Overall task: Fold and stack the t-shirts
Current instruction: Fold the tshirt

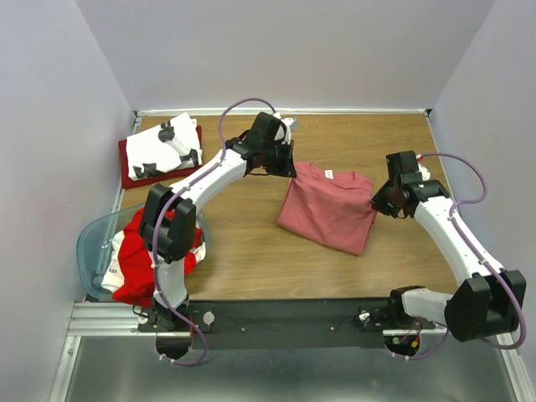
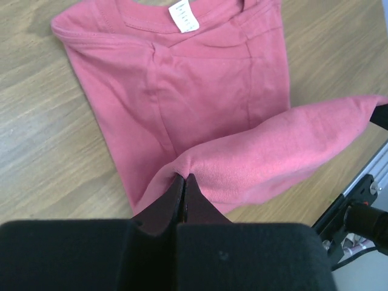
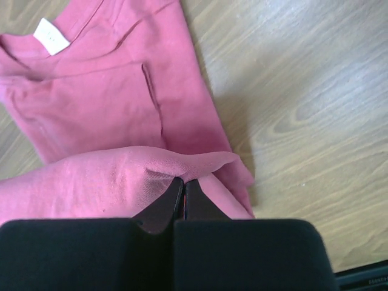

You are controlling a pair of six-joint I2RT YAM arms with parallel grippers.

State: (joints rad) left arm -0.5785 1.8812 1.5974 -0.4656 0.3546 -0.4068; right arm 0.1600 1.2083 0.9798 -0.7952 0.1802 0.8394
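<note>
Salmon-pink t-shirt (image 1: 327, 213) has one edge raised beside its neck label (image 2: 183, 16). Left pincer (image 2: 183, 177) and right pincer (image 3: 183, 180) clamp its corners, likely to keep the fold even.

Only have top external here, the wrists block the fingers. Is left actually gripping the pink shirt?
Observer: Yes. Left wrist view shows the left fingers shut on a raised fold of the salmon-pink shirt.
Operator: Right side?
Observer: Same: right fingers pinch shut on the fold's other end.
Operator: Is the fold laid down?
Observer: No, it arches above the flat layer, short of the white neck tag.
</note>
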